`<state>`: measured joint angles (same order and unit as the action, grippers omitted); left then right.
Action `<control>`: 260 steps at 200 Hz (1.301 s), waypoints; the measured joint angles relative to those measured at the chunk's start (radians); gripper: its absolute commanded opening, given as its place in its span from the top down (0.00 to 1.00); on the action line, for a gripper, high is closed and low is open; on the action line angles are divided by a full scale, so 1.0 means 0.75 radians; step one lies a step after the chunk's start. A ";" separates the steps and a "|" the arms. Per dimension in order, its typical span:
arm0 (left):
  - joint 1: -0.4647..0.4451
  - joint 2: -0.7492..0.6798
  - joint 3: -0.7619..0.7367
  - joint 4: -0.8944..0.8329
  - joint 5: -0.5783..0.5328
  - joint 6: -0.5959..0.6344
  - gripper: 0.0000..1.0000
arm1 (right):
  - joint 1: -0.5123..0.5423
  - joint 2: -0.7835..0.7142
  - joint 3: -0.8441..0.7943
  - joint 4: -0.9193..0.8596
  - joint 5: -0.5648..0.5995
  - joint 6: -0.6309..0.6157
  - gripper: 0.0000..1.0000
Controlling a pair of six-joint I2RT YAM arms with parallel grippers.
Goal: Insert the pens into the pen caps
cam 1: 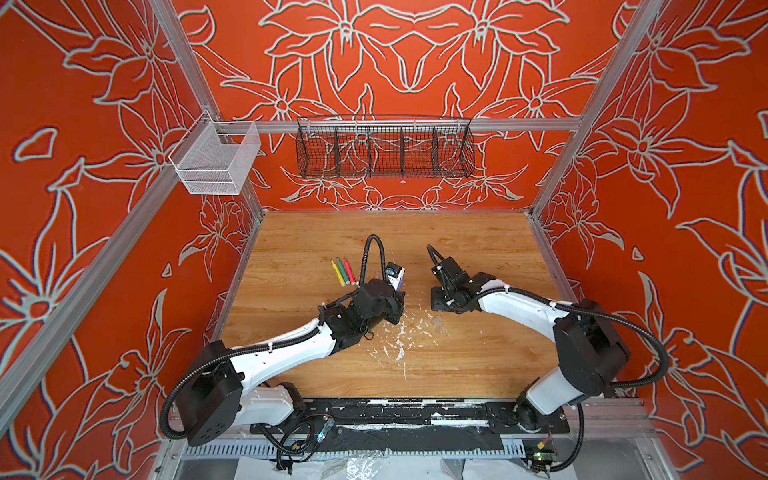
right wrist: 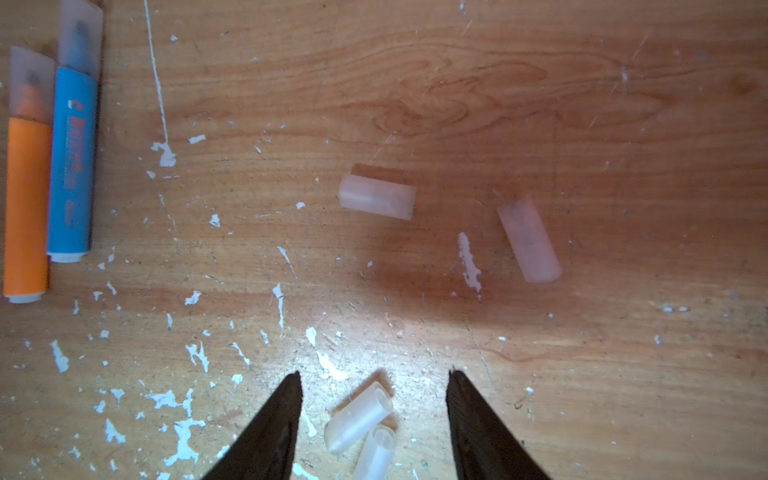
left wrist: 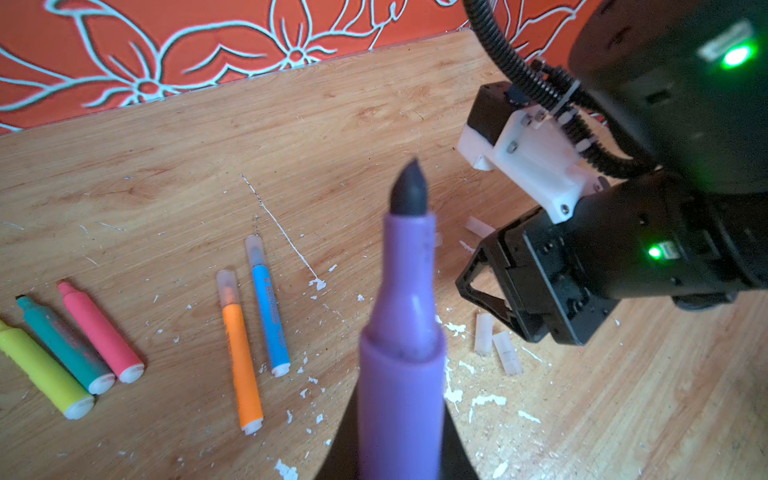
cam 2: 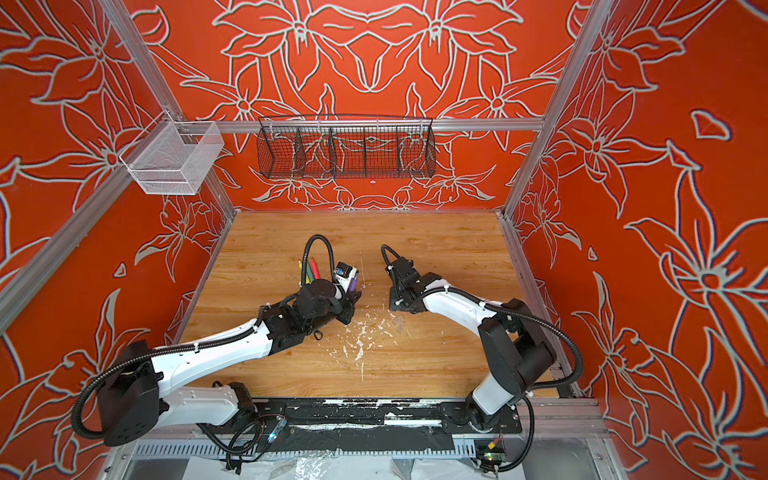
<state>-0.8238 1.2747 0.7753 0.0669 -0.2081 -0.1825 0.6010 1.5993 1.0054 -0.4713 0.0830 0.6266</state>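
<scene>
My left gripper (left wrist: 399,461) is shut on the barrel of a purple pen (left wrist: 401,353), whose dark tip points up and is uncapped; the same purple pen (cam 1: 398,284) shows in a top view. My right gripper (right wrist: 374,376) hangs open just above the table, with two clear pen caps (right wrist: 359,417) lying loose and crossed between its fingers. Two more pen caps (right wrist: 377,196) lie farther out. An orange pen (left wrist: 241,357) and a blue pen (left wrist: 269,316) lie side by side with caps on. Yellow (left wrist: 45,374), green (left wrist: 66,347) and pink (left wrist: 99,332) pens lie uncapped together.
White paint flecks (right wrist: 178,432) are scattered over the wooden table (cam 1: 478,257). A black wire basket (cam 1: 384,149) hangs on the rail above the back edge, and a white mesh basket on the left side rail. The two wrists stand close together mid-table.
</scene>
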 measured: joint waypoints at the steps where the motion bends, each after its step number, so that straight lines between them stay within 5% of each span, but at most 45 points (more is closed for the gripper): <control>1: 0.000 0.000 0.000 0.000 0.000 0.000 1.00 | 0.000 0.003 0.001 -0.001 -0.001 -0.001 0.44; 119: 0.000 0.001 0.000 -0.008 0.005 0.000 1.00 | -0.003 0.123 0.079 -0.064 -0.048 -0.022 0.50; 173: 0.000 0.001 0.000 -0.009 0.002 0.001 1.00 | -0.008 0.039 0.057 -0.104 0.118 -0.001 0.47; 212: 0.000 0.001 0.000 -0.009 0.001 0.000 1.00 | -0.119 -0.001 0.056 -0.101 0.219 -0.020 0.42; 260: 0.000 0.001 0.000 -0.009 0.003 0.000 1.00 | -0.263 0.131 0.128 -0.099 0.155 -0.094 0.45</control>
<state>-0.8238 1.2755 0.7753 0.0601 -0.2062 -0.1825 0.4038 1.6978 1.1015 -0.5457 0.1993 0.5560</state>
